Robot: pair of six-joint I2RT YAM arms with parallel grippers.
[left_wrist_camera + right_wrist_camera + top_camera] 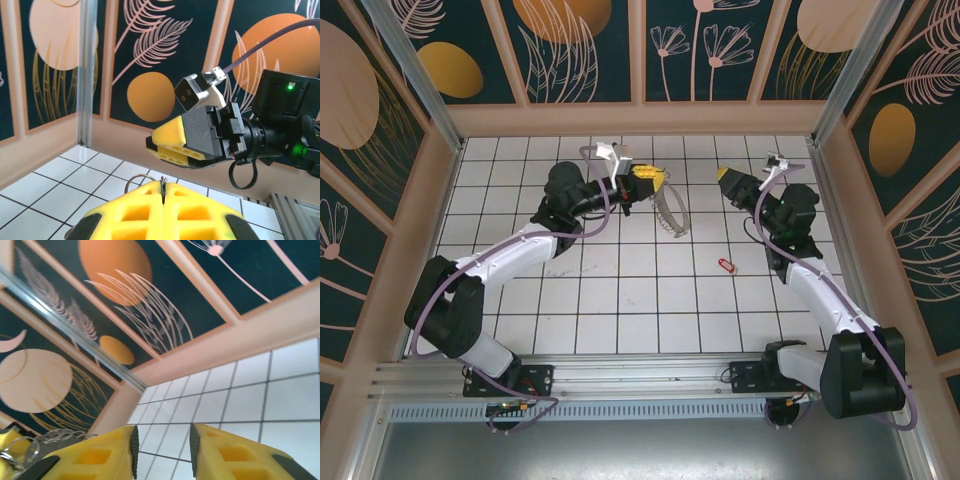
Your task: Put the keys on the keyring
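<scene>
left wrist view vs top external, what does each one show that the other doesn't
Left wrist: a close look at the left gripper shut on a thin wire loop of the keyring, plus the camera housing on the facing arm seen head-on.
Top external: the small red item lying on the tiled table, and the rest of the keyring hanging below the left gripper.
Both: the right gripper, held above the table opposite the left one, with a gap between the two.

Bright, even diffuse light; faint soft shadows on the table point(620, 310). Right wrist view slightly blurred, foreground soft.
</scene>
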